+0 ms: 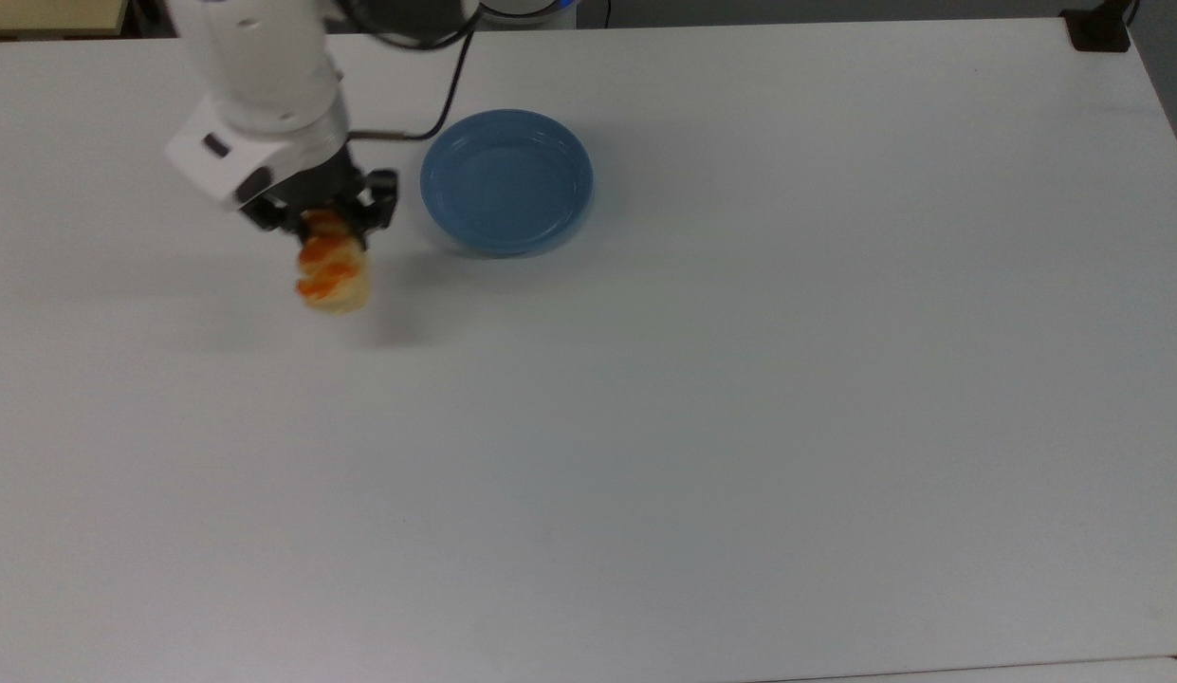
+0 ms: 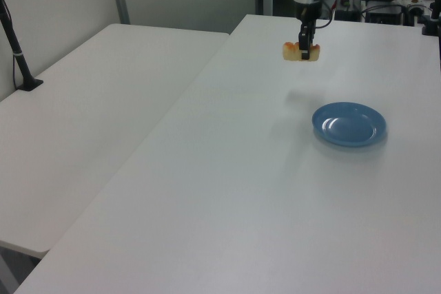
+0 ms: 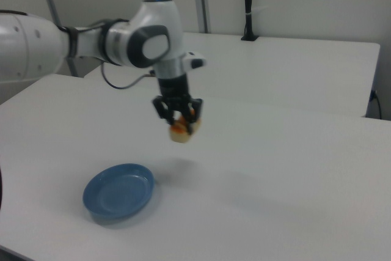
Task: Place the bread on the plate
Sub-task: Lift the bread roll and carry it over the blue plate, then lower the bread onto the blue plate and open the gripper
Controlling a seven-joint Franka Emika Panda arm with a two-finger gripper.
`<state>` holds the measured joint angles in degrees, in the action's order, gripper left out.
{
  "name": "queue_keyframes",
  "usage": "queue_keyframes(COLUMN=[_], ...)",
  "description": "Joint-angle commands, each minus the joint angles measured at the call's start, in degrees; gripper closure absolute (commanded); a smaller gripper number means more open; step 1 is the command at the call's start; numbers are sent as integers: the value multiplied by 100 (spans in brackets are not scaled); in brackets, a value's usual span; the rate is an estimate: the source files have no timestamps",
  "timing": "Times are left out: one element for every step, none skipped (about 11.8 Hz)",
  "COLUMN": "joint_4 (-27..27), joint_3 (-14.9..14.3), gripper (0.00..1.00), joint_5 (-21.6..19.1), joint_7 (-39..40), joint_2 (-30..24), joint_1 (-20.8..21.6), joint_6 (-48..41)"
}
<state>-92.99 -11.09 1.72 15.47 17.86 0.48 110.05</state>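
My gripper (image 1: 324, 226) (image 2: 304, 45) (image 3: 179, 118) is shut around the middle of the bread (image 1: 333, 272) (image 2: 302, 51) (image 3: 181, 131), a pale-yellow roll with orange-brown glazed ridges. The roll hangs in the air above the white table, its shadow below it. The round blue plate (image 1: 507, 180) (image 2: 349, 123) (image 3: 118, 192) lies on the table with nothing in it, to the right of the bread in the top view and below and left of it in the right view.
The white table (image 1: 740, 379) stretches wide to the top view's right and bottom. A second white table (image 2: 89, 115) stands at the left view's left, with a black post (image 2: 17, 53) on it. A black clamp (image 1: 1098, 28) sits at the top view's far right corner.
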Motion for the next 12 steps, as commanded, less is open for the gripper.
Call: queue_keyframes(joint_4=[-1506, -1981, -2256, -2380, -2582, -2767, -2934, -2996, -2988, -2953, -2892, -2726], joint_3=[-25, 10, 54, 63, 63, 72, 72, 72, 72, 72, 72, 72], gripper=[49, 49, 49, 49, 49, 49, 49, 40, 6, 0, 0, 0], joint_5=[-225, -216, -216, -207, -155, -94, 11, 47, 48, 39, 47, 48], joint_7=[88, 35, -96, -236, -316, -317, -317, -326, -334, -343, -491, -710], joint_2=[-1307, -1520, -1549, -1540, -1540, -1540, -1531, -1514, -1514, -1540, -1557, -1575], joint_1=[820, 1040, 1146, 1182, 1200, 1217, 1296, 1314, 1314, 1306, 1306, 1314], joint_6=[-423, -371, -336, -196, -47, 16, 77, 86, 52, -27, -123, -298])
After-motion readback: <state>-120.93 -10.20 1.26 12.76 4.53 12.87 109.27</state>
